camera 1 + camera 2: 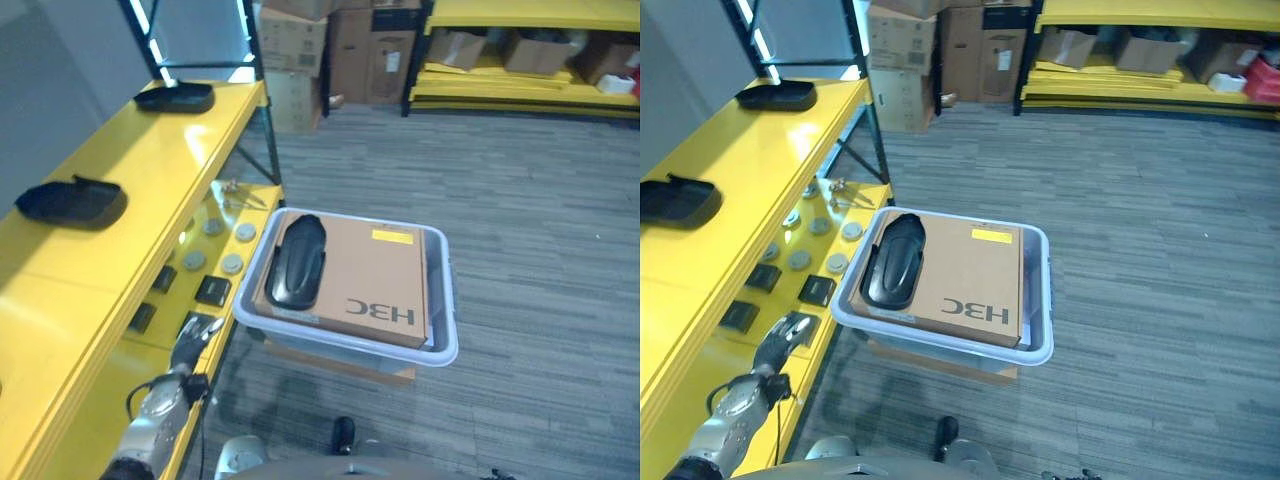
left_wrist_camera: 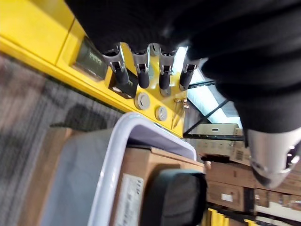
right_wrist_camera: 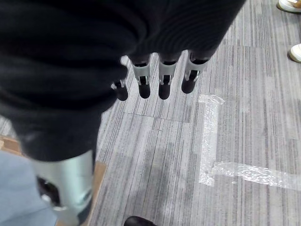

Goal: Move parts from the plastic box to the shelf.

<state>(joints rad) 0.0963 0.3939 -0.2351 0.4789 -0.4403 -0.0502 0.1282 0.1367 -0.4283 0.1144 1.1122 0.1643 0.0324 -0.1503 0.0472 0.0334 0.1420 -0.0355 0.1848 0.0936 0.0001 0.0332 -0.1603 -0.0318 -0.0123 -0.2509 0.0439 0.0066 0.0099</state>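
A pale plastic box (image 1: 446,300) stands on cardboard beside the yellow shelf (image 1: 150,165). Inside it lies a brown cardboard box (image 1: 378,280), and on that box's left side rests a long black part (image 1: 296,262), also seen as the black part (image 2: 175,197) past my left hand's fingers. Two more black parts (image 1: 72,202) (image 1: 176,97) sit on the shelf's top level. My left hand (image 1: 190,345) hangs open and empty by the shelf's lower level, left of the box's near corner. My right hand (image 3: 162,77) is open over the carpet, holding nothing.
The lower shelf level carries round grey discs (image 1: 232,263) and small black blocks (image 1: 212,291). A black upright post (image 1: 262,100) stands at the shelf's far end. Cardboard boxes (image 1: 340,45) and another yellow rack (image 1: 520,70) line the back. A person's shoes (image 3: 295,52) stand on the carpet.
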